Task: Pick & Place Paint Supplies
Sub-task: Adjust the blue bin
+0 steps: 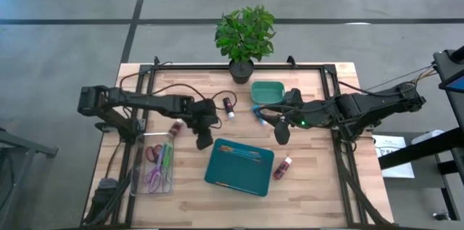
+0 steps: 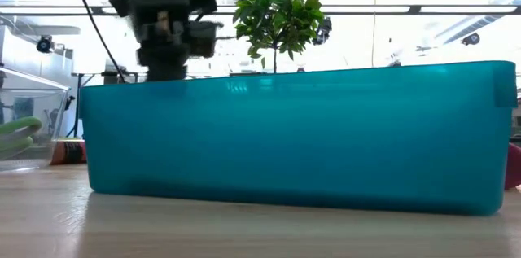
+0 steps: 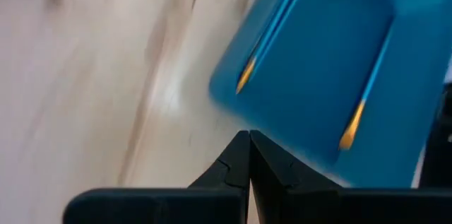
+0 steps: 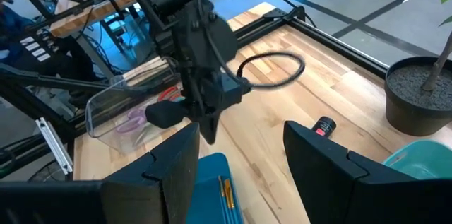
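Note:
A teal tray [image 1: 239, 167] lies on the wooden table with a few thin brushes [image 3: 351, 125] in it, their orange parts showing. Loose paint bottles lie around it: a dark one with a white cap [image 1: 229, 104] at the far middle, a dark red one [image 1: 175, 128] to the left, a reddish one [image 1: 283, 167] right of the tray, and a blue one [image 1: 259, 116] by the green bin. My left gripper [image 3: 248, 146] hangs shut and empty over the bare wood just off the tray's far left corner. My right gripper [image 4: 240, 153] stands open and empty, raised above the table right of the middle.
A green bin [image 1: 267, 92] stands at the far middle, beside a potted plant [image 1: 244, 38] at the far edge. A clear box [image 1: 154, 166] with scissors sits at the near left. A black cable loop [image 4: 272, 72] hangs from my left arm above the wood. Bare table lies near the front edge.

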Available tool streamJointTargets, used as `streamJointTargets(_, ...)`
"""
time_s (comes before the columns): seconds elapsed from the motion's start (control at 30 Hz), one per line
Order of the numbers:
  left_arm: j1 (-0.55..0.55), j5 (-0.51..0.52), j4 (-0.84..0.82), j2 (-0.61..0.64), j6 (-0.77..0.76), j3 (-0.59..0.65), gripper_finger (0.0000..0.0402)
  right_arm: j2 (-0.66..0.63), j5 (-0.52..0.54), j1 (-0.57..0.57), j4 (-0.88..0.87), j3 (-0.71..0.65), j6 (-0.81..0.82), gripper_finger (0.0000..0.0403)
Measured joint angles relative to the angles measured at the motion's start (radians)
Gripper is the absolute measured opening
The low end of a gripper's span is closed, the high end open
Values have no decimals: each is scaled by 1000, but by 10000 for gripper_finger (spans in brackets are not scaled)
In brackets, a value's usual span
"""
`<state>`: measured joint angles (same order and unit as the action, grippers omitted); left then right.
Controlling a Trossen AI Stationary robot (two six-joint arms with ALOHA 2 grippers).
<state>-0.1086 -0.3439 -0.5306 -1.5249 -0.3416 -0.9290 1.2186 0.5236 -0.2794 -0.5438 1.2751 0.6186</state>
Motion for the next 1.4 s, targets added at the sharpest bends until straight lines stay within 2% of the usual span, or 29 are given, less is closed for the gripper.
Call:
streamJointTargets(0.1, -3, 4, 62, -26, 0, -27, 10, 0, 1, 0, 0, 0, 0, 204)
streamJointTargets(0.37, 28, -53, 57, -157, 49, -147, 10, 0, 3, 0, 0, -3, 11, 204)
streamJointTargets(0.67, 196, -84, -62, -179, 54, -159, 10, 0, 3, 0, -1, -4, 23, 204)
streamJointTargets(0.83, 289, -78, -33, -179, -30, -159, 10, 0, 2, 0, -2, -16, 23, 204)
streamJointTargets(1.07, 361, -41, 39, -181, -150, -144, 10, 0, -8, -11, 0, -33, 20, 204)
streamJointTargets(1.4, 446, -35, 94, -275, -314, -167, 10, 0, -8, -54, 1, -36, 23, 204)
